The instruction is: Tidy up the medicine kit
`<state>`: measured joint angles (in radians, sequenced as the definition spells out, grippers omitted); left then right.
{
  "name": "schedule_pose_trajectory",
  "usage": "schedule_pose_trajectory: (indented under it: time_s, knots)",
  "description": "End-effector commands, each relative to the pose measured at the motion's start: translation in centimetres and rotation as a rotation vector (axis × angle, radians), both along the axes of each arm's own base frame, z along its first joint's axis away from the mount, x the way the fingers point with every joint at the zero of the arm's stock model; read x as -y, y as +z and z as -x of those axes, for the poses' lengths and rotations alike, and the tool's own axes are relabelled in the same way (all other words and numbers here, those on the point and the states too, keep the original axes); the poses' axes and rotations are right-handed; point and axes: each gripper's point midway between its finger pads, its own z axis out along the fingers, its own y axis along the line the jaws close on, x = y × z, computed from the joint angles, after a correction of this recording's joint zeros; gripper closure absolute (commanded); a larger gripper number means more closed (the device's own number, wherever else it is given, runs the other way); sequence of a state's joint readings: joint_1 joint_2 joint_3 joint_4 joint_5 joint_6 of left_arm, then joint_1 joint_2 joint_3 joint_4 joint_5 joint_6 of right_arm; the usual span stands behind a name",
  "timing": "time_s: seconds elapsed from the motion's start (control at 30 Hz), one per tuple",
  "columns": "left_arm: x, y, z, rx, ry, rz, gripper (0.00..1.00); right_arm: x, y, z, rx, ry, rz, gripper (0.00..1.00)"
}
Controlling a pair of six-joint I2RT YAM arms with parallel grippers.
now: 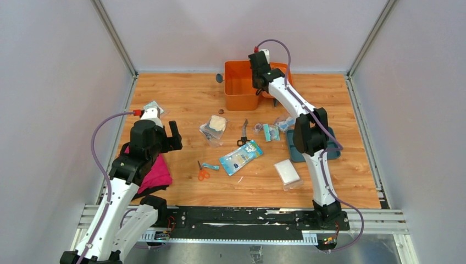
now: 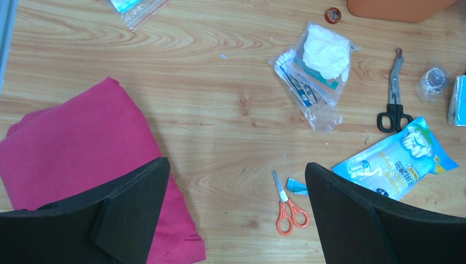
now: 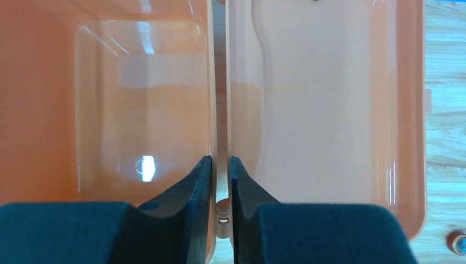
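The medicine kit (image 1: 240, 85) is an orange box at the back of the table, its lid lying open to the right behind my right arm. In the right wrist view the box (image 3: 110, 110) is on the left and the lid (image 3: 329, 99) on the right. My right gripper (image 3: 221, 160) is down at the hinge seam, jaws nearly together, pinching the two adjoining walls; it also shows in the top view (image 1: 258, 76). My left gripper (image 2: 236, 165) is open and empty above bare wood, between a pink cloth (image 2: 82, 143) and orange scissors (image 2: 288, 206).
Loose on the table: a bag of gauze (image 1: 214, 129), black scissors (image 1: 243, 135), a blue pack (image 1: 240, 157), orange scissors (image 1: 203, 171), a white pad packet (image 1: 287, 173), small packets (image 1: 269, 131). A teal tray (image 1: 297, 153) lies under the right arm. Walls close off three sides.
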<state>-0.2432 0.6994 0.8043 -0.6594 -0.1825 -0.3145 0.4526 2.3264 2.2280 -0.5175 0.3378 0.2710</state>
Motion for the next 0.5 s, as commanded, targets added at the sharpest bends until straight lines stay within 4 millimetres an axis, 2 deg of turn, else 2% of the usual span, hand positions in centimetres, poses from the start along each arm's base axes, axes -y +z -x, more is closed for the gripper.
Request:
schedule_pose_trajectory:
  time_s: [0.0,0.23,0.47]
  knots:
    - [0.0,0.5,-0.3,0.017,-0.003,0.006,0.00,1.7,2.2,0.9,0.012,0.043,0.098,0.92]
    - [0.0,0.5,-0.3,0.015,-0.003,0.006,0.00,2.2,2.5,1.2,0.020,0.049,0.164,0.91]
    - [0.0,0.4,-0.4,0.013,-0.003,0.005,0.00,2.1,3.7,1.8,0.039,0.042,0.121,0.60]
